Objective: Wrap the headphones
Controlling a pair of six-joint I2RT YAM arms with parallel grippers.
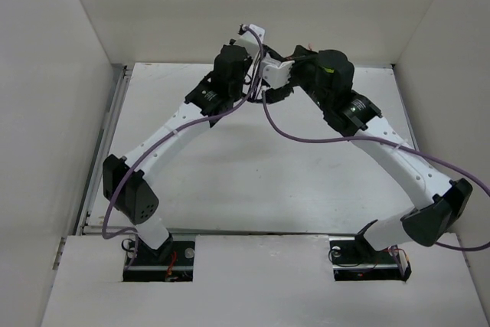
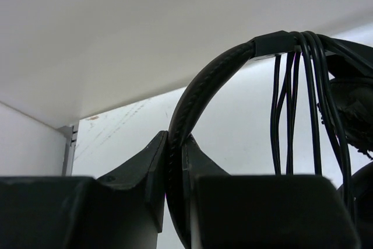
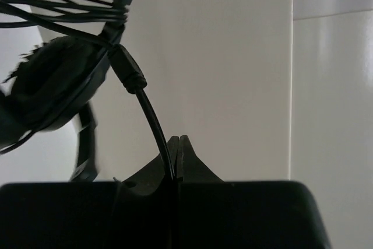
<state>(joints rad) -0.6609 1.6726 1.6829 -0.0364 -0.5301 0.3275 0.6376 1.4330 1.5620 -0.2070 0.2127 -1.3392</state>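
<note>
The black headphones hang between my two grippers, above the far middle of the table. In the left wrist view, my left gripper [image 2: 175, 138] is shut on the arched headband [image 2: 201, 86]. Several turns of the thin dark cable [image 2: 291, 103] loop over the headband, and an earcup [image 2: 352, 103] hangs at the right. In the right wrist view, my right gripper [image 3: 179, 139] is shut on the cable [image 3: 152, 126] just below its strain relief [image 3: 125, 68]. An earcup [image 3: 52, 86] and the cable loops [image 3: 58, 10] are at the upper left. The plug is not visible. In the top view, the arms hide most of the headphones.
In the top view, both arms reach to the far middle of the white table [image 1: 230, 181], left gripper [image 1: 255, 42] and right gripper [image 1: 274, 74] close together. Purple robot cables [image 1: 321, 140] trail over the table. White walls [image 1: 46, 97] enclose the left, back and right.
</note>
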